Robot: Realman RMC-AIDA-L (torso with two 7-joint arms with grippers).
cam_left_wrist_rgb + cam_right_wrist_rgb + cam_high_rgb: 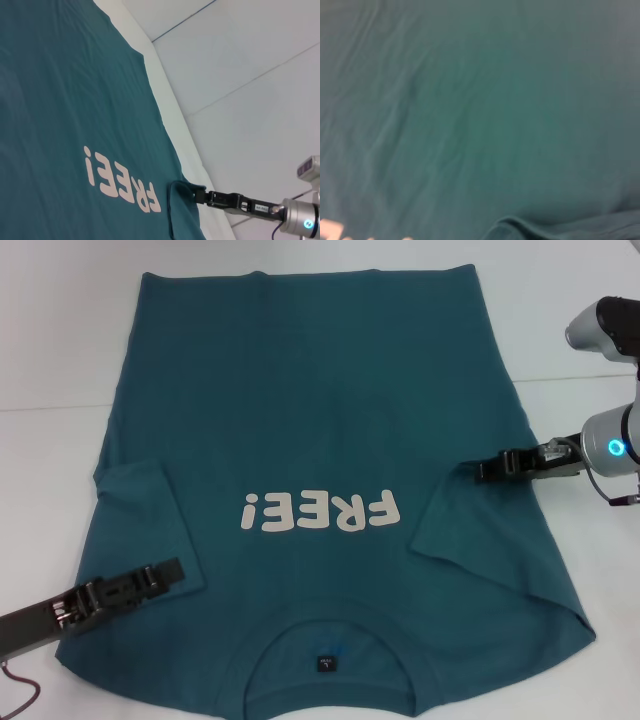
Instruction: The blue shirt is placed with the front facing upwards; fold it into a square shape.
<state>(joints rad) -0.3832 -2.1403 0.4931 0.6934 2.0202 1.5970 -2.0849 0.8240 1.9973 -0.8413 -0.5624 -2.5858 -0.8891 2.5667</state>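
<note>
Both sleeves of the blue shirt [320, 440], spread print-up on the white table [60, 330], lie folded inward; my left gripper [172, 571] is above one and my right gripper [487, 469] is at the other

white table [60, 350]; blue shirt [320, 420] spread flat, print up

The blue shirt [330, 390] is spread on the table [60, 330], collar near, hem far. Both sleeves are folded inward; the left gripper [172, 573] is above one and the right gripper [487, 469] is at the other.
</note>
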